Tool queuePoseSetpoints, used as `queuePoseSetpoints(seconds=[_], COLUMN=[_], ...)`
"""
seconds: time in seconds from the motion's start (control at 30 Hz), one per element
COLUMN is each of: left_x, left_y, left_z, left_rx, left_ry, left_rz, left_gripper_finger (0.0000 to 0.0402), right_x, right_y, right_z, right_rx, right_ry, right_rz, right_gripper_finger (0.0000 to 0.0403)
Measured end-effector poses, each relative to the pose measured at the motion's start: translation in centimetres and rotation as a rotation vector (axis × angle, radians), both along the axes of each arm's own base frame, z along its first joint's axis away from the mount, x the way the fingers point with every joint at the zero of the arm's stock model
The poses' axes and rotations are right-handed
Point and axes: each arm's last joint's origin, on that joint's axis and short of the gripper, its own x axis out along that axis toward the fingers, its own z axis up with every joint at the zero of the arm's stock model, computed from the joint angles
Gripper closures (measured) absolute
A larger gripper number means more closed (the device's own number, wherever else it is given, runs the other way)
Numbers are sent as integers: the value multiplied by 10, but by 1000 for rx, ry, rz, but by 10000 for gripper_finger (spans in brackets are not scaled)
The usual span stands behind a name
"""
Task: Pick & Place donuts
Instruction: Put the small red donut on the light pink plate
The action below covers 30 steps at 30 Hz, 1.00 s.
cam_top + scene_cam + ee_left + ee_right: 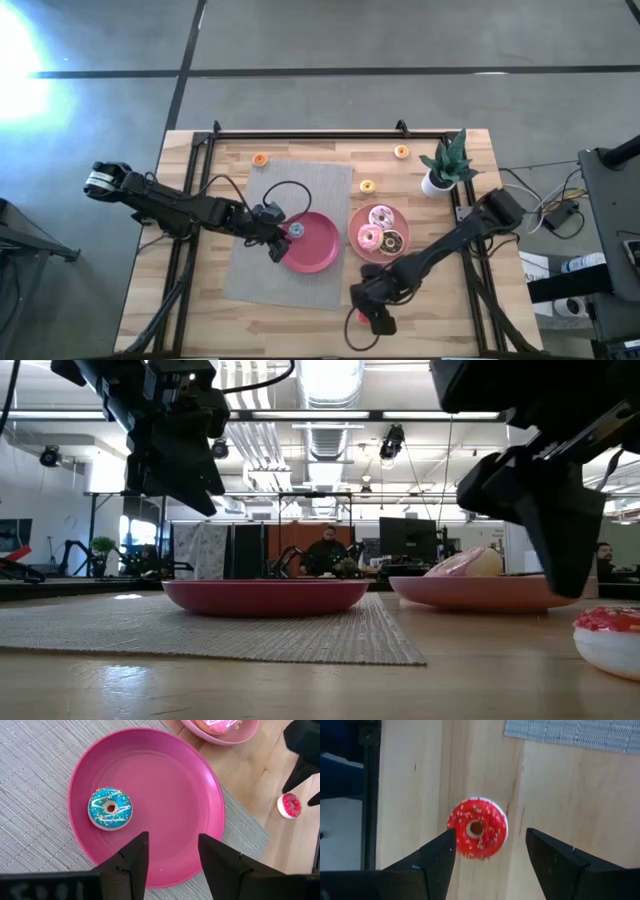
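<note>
No text or label can be read.

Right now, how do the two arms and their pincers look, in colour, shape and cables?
Both arms are dark, slim and jointed. The left arm has a silver-grey band at its outer end, and a black cable loops beside the left pincer. The right pincer has two flat, wedge-shaped black fingers, like the left one's.

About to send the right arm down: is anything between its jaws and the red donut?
Nothing visible. The right gripper is open above the red donut, which lies alone on bare wood near the table's front edge, off the grey mat. The left gripper hangs open over the magenta plate.
</note>
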Motion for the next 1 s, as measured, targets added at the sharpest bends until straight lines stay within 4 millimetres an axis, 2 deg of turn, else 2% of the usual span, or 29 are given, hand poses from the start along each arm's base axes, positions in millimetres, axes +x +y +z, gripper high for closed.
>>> queuePoseSetpoints(seconds=[0.27, 0.43, 0.6, 0.8, 0.9, 1.0], left_x=[0, 0, -1, -1, -3, -10], left_y=[0, 0, 0, 0, -2, -5], left_z=[0, 0, -1, 0, 2, 4], left_rx=[2, 2, 3, -7, -13, -3], left_ry=[0, 1, 7, 4, 3, 22], left_rz=[1, 2, 2, 12, 12, 25], left_gripper_finger=[258, 258, 258, 258, 258, 261], right_x=[5, 8, 9, 11, 15, 21], right_y=[2, 4, 3, -6, -21, -46], right_z=[-13, -25, -26, -19, -10, 2], right_rx=[-33, -33, -36, -36, -37, -64], right_ry=[11, 15, 18, 5, -16, -35], right_rz=[-7, -4, -6, -4, -30, -82], right_gripper_finger=[175, 197, 247, 339, 378, 388])
